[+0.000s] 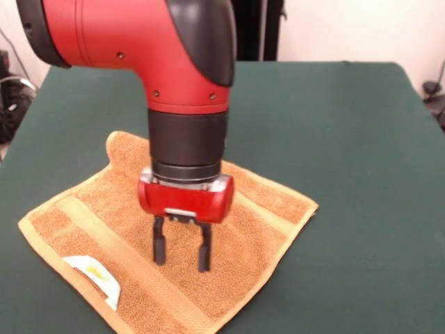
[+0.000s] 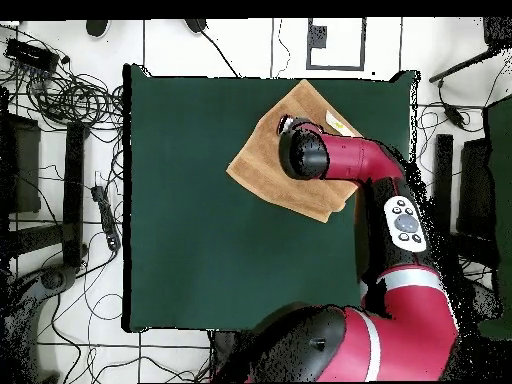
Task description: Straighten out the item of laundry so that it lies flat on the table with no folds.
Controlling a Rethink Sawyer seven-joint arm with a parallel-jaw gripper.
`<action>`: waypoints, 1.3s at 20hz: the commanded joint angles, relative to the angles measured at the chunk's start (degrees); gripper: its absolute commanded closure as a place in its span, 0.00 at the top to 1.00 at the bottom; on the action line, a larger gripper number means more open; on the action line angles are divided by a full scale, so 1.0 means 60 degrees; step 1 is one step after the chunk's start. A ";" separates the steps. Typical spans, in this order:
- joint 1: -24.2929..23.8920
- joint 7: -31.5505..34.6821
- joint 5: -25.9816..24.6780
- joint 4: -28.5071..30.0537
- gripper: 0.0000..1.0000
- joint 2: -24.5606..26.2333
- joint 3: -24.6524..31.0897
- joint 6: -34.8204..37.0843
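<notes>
The orange-tan towel [image 1: 104, 209] lies spread on the dark green table [image 1: 341, 139], turned like a diamond. A paler band [image 1: 111, 240] runs near its front edge, and a white label [image 1: 94, 275] lies on the front left edge. Its far corner [image 1: 117, 142] looks slightly curled up. My gripper [image 1: 182, 263] points down at a slant over the towel's middle, open and empty, with its fingertips just above or at the cloth. In the overhead view the towel [image 2: 262, 160] lies near the table's [image 2: 200, 200] top edge, and the arm's wrist [image 2: 303, 152] hides the gripper and part of the towel.
The red arm [image 2: 400, 210] reaches in along the table's right side in the overhead view. Cables [image 2: 60, 90] and dark stands lie on the floor left of the table. Wide bare green cloth shows to the right of the towel in the front view.
</notes>
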 commanded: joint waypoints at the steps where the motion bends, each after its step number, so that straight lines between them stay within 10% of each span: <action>1: 0.0856 0.3041 0.1050 0.2439 1.00 -0.0099 -0.1223 0.1463; 8: 0.1549 0.6239 0.4268 0.4771 1.00 -0.0539 -0.2251 0.1827; 12: 0.1627 0.6065 0.5150 0.5296 1.00 -0.0508 -0.2340 0.1656; 26: 0.0988 0.4489 0.4548 0.4543 1.00 0.0889 -0.2663 0.1812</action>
